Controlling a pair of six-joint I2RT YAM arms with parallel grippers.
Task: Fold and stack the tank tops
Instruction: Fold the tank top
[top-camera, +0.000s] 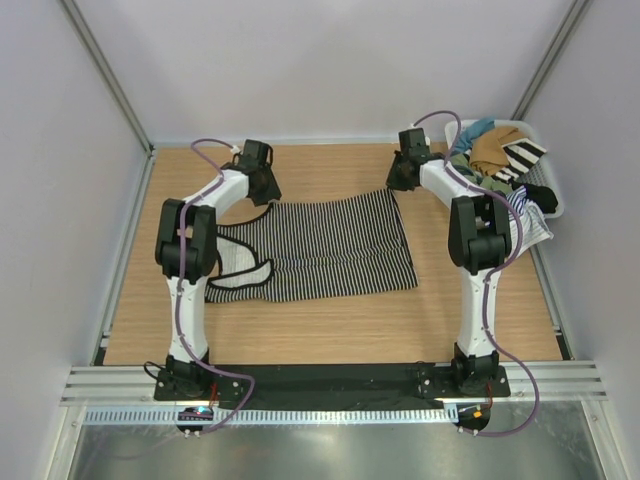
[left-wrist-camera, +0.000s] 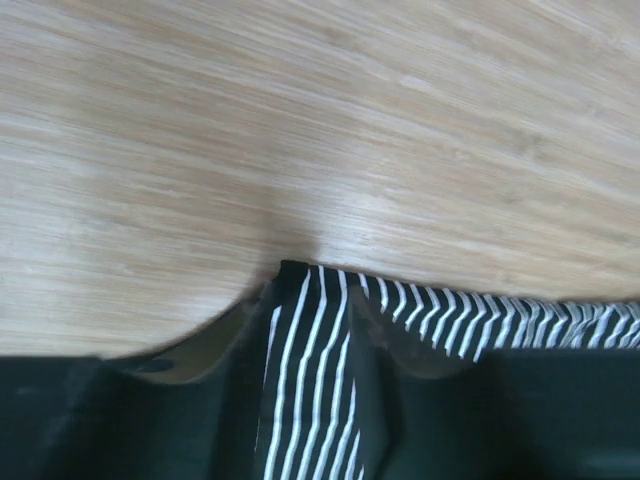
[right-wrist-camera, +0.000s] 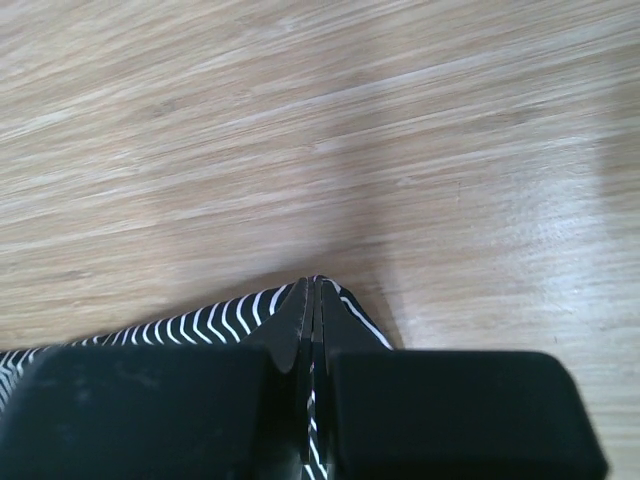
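Note:
The fine black-and-white tank top (top-camera: 320, 245) lies spread flat on the wooden table, its black-trimmed straps toward the left. My left gripper (top-camera: 262, 185) is at its far left corner. In the left wrist view a band of the striped cloth (left-wrist-camera: 300, 360) fills the gap in the left gripper (left-wrist-camera: 315, 300), which is partly open. My right gripper (top-camera: 403, 178) is at the far right corner. In the right wrist view the right gripper (right-wrist-camera: 312, 290) is pinched shut on that corner of the cloth (right-wrist-camera: 200, 325). The blue-and-white tank top (top-camera: 527, 218) hangs over the bin's near edge.
A white bin (top-camera: 548, 135) at the back right holds a heap of clothes: a tan piece (top-camera: 490, 148), a bold wide-striped cloth (top-camera: 522, 158) and a black one (top-camera: 540, 195). White walls close in the table on three sides.

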